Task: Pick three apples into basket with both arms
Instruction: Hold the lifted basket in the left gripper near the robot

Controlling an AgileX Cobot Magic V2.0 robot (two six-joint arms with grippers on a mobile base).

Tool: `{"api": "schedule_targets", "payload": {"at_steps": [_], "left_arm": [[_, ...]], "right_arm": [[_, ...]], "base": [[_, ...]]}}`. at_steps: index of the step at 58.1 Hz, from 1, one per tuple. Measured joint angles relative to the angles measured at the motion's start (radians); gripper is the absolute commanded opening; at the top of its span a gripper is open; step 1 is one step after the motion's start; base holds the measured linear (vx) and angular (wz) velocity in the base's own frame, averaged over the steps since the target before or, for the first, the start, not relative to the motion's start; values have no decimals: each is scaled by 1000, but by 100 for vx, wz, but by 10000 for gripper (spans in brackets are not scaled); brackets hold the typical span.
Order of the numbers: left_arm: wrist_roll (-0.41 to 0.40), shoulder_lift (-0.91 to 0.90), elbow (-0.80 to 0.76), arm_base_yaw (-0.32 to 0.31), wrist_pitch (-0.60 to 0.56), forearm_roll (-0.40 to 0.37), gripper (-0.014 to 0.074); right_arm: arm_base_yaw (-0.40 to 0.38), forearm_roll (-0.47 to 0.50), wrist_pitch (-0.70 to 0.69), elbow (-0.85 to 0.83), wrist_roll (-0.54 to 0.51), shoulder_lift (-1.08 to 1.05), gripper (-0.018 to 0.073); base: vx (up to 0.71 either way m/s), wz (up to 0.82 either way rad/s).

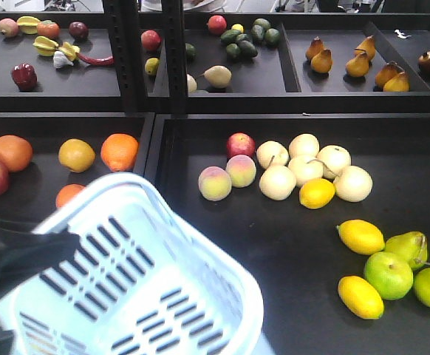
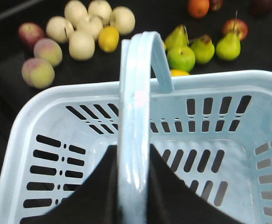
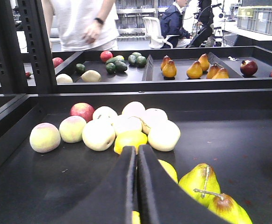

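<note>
L gripper (image 2: 133, 177) is clamping the basket (image 2: 220, 79) by its handle, front-left. R gripper (image 3: 137, 151) is hanging pinched shut, empty. I'm eyeing the apple (image 1: 240, 143) beside the peaches (image 1: 228, 177): prob hard and slick, so I'm aiming across its middle.

No readable text, label, brand or number appears anywhere.

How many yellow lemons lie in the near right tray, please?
3 lemons: one touching the pale round fruits, one beside the green pears, one nearest the front edge. The basket may hide more.
</note>
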Motion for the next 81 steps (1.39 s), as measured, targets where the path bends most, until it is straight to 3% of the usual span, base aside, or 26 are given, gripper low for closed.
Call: {"api": "schedule_targets", "payload": {"at_steps": [16, 40, 81], "left_arm": [[-42, -132, 2, 0, -1, -1, -6], [-44, -136, 2, 0, 64, 74, -6], [-44, -136, 2, 0, 64, 76, -6]], "right_arm": [[0, 0, 0, 0, 0, 0, -5], [0, 0, 0, 0, 0, 0, -5], [0, 0, 0, 0, 0, 0, -5]], "base": [[0, 0], [0, 0], [0, 0]]}}
